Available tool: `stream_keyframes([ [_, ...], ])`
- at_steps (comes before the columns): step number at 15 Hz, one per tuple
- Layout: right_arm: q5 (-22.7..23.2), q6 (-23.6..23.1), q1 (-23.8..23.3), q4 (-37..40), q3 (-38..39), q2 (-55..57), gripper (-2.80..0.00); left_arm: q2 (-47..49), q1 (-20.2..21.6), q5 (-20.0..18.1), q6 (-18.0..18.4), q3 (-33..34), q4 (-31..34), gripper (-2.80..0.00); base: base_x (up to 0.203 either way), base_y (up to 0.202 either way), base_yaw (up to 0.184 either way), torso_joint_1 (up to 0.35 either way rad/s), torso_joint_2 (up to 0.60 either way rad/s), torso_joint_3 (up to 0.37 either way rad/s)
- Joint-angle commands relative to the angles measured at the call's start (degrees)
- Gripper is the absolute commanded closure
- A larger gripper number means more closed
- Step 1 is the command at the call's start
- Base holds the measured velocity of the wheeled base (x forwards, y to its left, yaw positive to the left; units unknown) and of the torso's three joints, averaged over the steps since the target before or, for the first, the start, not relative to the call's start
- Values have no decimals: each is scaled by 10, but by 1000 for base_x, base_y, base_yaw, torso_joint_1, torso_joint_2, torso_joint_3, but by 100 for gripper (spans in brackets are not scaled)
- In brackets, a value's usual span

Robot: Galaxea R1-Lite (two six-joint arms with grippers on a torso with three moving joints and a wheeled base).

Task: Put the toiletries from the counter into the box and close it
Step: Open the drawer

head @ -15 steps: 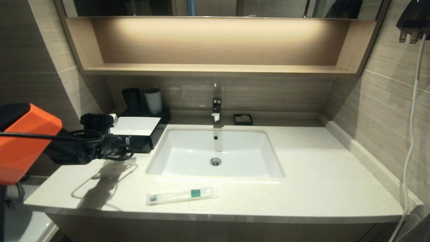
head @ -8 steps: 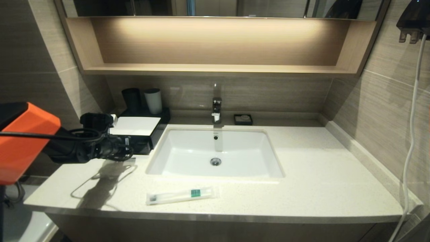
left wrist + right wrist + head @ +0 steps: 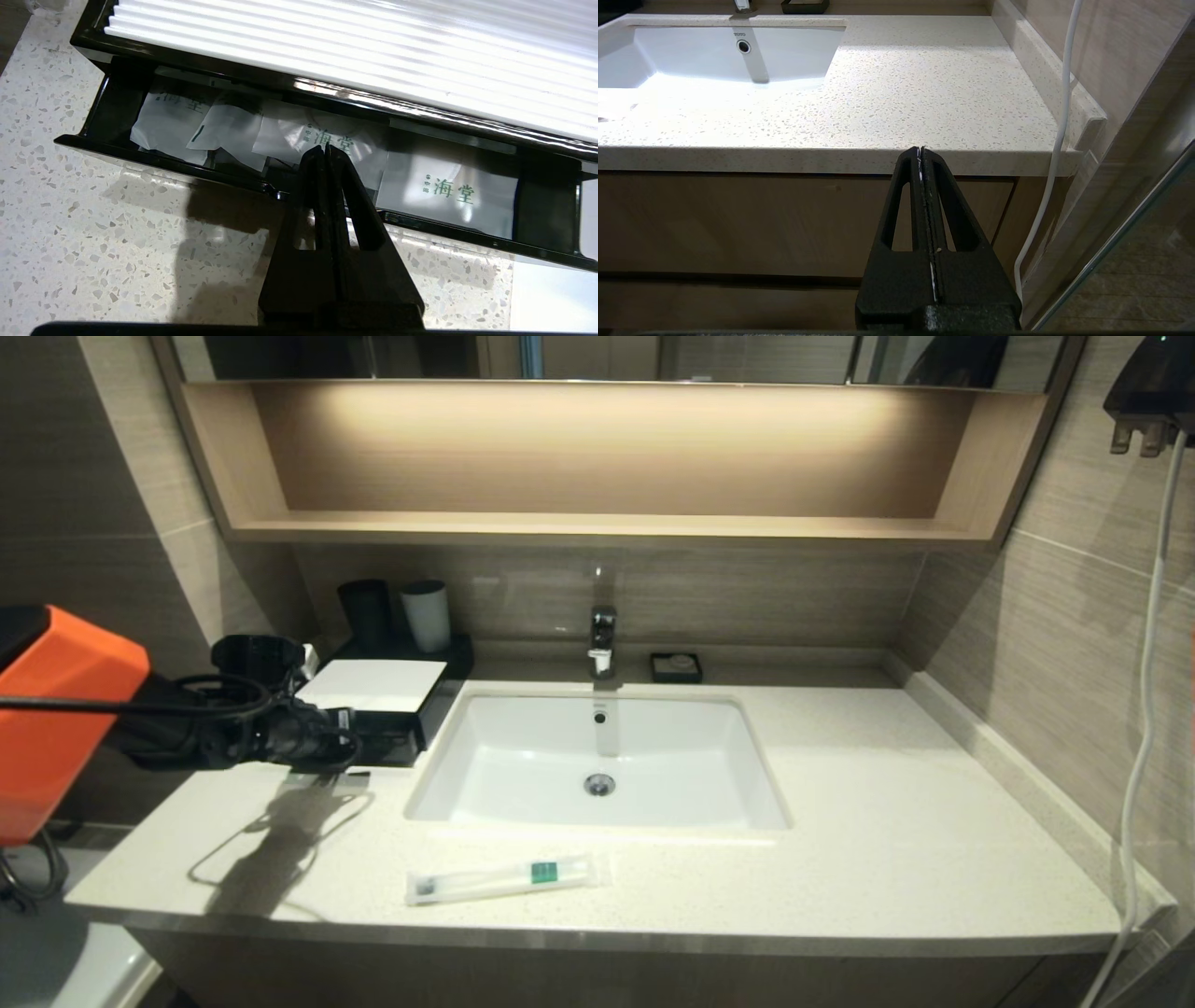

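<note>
The counter (image 3: 887, 821) is carrying everything the task concerns, and it is showing a job that is only partly under way. The white basin (image 3: 597, 761) is sitting in its middle. At the back left corner the box (image 3: 373, 695) is standing with its white top panel facing up, and the left wrist view is showing its black drawer (image 3: 537, 219) pulled part of the way out, with several white sachets (image 3: 448, 198) lying inside. So the opening step is looking done, judging from the gap under the top panel.

The left gripper (image 3: 325, 148) is hanging just in front of that drawer, over its front rim, with its jaws clenched together on nothing. The right gripper (image 3: 921, 150) is parked low, off the front right corner of the counter, its jaws likewise pressed together and holding nothing.

The toiletries (image 3: 504, 878), one slim clear packet with a toothbrush inside, are lying flat near the front edge of the counter, in front of the basin and well apart from the box. Neither arm is near the packet.

What is remaining, then, is most of the work: picking the packet up, carrying it to the open drawer, dropping it in among the sachets, and pushing the drawer closed.
</note>
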Motion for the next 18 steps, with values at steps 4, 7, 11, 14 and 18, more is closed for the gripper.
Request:
stream_keyframes([
  [4,0,0,0,0,0,0,0,-17,1,-1,-1,-20,23,0,0,0,0,0,0,0],
  [7,0,0,0,0,0,0,0,-15,0,-1,-1,-22,24,0,0,0,0,0,0,0],
  [11,0,0,0,0,0,0,0,-21,0,-1,-5,-16,24,0,0,0,0,0,0,0],
  [14,0,0,0,0,0,0,0,-27,0,-1,-5,-15,35,0,0,0,0,0,0,0],
  [18,0,0,0,0,0,0,0,-16,0,-1,-5,-32,39,0,0,0,0,0,0,0],
])
